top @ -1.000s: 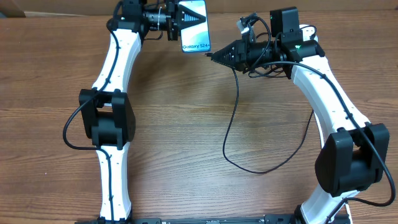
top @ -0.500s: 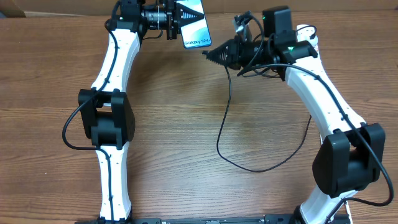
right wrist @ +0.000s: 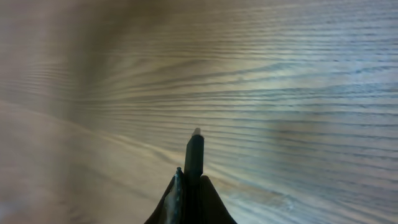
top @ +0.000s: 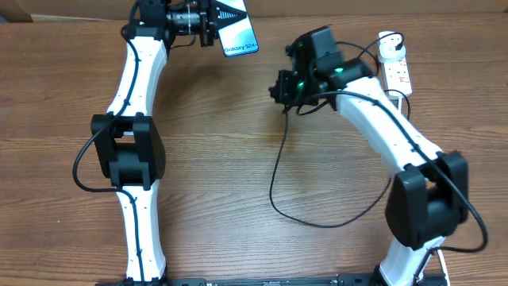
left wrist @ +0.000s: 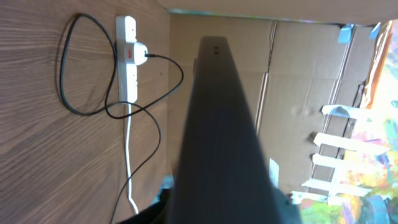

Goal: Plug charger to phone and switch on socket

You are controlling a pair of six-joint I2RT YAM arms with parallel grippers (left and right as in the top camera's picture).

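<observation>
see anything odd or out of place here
Nothing spilled or damaged. The phone hangs tilted in the left jaws, while the charger tip in the right jaws points down at the table, not toward the phone.

Brown wood grain on the table (top: 230, 151), smooth, with a soft sheen. Glossy lit glass on the phone (top: 242, 38); dark and matt along its back from the left wrist. Thin, matt black cable on the charger (right wrist: 194, 155), black plastic connector, pale tip. Smooth white plastic on the socket (top: 394, 71), faintly shiny. White glossy arm shells (top: 136, 75), matt black joint housings (top: 127, 151). Brown matt cardboard (left wrist: 298, 68) behind.
</observation>
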